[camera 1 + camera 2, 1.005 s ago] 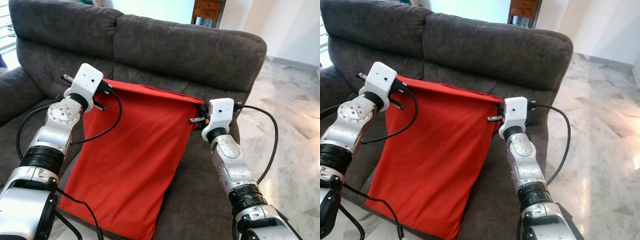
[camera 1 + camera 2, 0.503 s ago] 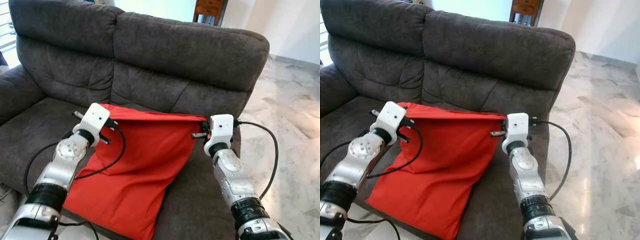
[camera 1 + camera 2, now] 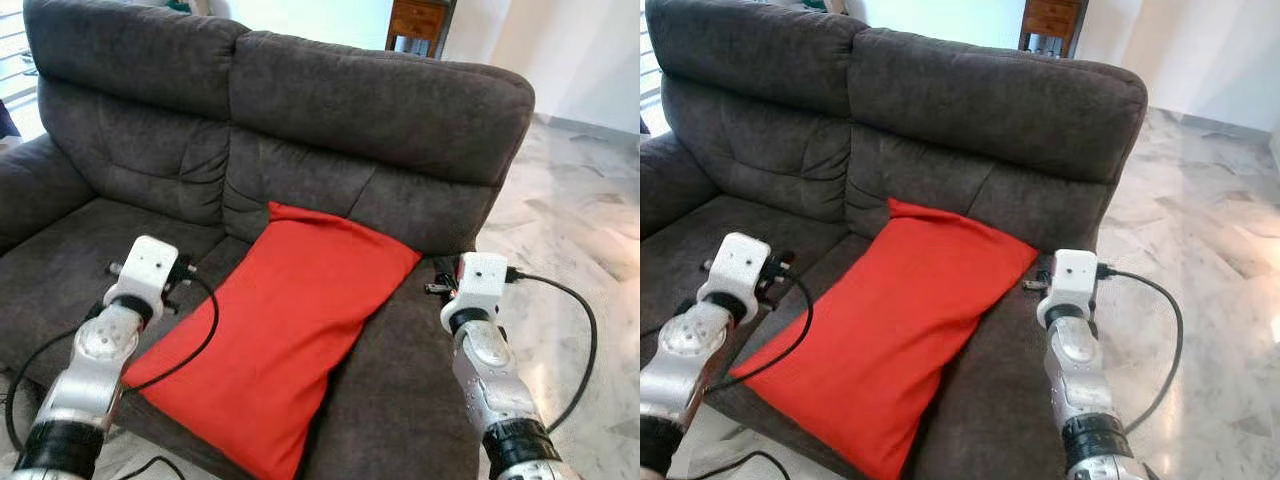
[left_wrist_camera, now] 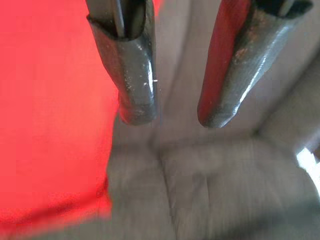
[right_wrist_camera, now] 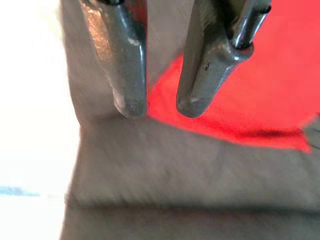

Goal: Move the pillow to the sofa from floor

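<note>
The red pillow (image 3: 290, 320) lies on the dark grey sofa (image 3: 380, 110). Its top edge leans on the backrest and its lower corner hangs over the seat's front edge. My left gripper (image 4: 175, 115) hovers open over the seat just beside the pillow's left edge (image 4: 50, 100), holding nothing. At the seat's right end, beside the pillow's upper right corner (image 5: 260, 90), my right gripper (image 5: 160, 107) is open too, a small gap between its fingers. Both grippers are apart from the pillow.
Shiny marble floor (image 3: 590, 230) runs along the sofa's right side. A wooden cabinet (image 3: 415, 20) stands behind the backrest. The sofa's left armrest (image 3: 30, 190) rises at the left. Black cables loop off both wrists.
Both grippers have let go of the pillow's top corners and drawn outward and down. The pillow has dropped from hanging upright to lying on the seat.
</note>
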